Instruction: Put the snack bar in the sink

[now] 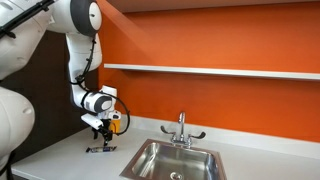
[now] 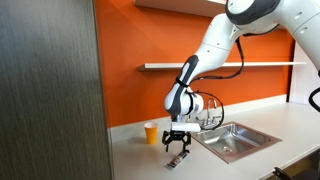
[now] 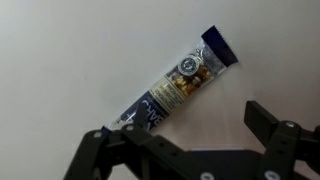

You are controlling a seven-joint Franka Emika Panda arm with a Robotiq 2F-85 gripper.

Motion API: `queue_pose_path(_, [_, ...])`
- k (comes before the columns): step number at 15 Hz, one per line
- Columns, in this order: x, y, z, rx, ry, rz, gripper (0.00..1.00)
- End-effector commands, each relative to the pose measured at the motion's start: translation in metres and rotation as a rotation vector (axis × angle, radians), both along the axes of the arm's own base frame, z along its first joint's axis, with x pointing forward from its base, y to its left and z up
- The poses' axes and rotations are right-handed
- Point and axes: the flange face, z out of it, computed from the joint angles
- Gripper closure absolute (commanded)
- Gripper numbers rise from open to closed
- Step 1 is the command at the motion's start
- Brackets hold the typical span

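The jaws are spread wide apart and hold nothing. They hang just above the surface (image 2: 140,162). In the wrist view the two dark fingertips (image 3: 262,118) frame the bottom of the picture, with pale bare surface between them.

The snack bar (image 3: 180,85) lies flat directly below the jaws and slants across their opening. One end sits close to one jaw and the other end points away, past the line between them. In both exterior views the bar (image 1: 100,149) is a thin dark strip on the surface right under the jaws. I can't tell whether they touch it, though there seems to be a sliver of space.

A small orange-yellow cup (image 2: 151,132) stands a little beyond the jaws and off to one side, apart from the bar. On the other side, well apart from the jaws, the sink (image 1: 160,160) is sunk into the surface. I can see no bar in it. Its chrome faucet (image 1: 181,128) rises at the back rim, against the orange wall (image 1: 220,40).

By my reckoning the task has barely begun. The approach is nearly done, but the grasp is not yet made. What's left is lowering the jaws to the bar, closing them on it, lifting it, carrying it across to the basin and letting go. Because the bar slants across the opening, the jaws may need to turn first.
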Motion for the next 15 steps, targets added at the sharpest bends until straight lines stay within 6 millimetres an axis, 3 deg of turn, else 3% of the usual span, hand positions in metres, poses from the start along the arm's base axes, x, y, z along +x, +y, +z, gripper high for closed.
queue_pose_path(1, [-0.013,0.0,0.004,0.015,0.004,-0.11,0.0])
queue_pose_path(15, [-0.049,-0.003,0.007,-0.029,0.062,-0.428,0.0])
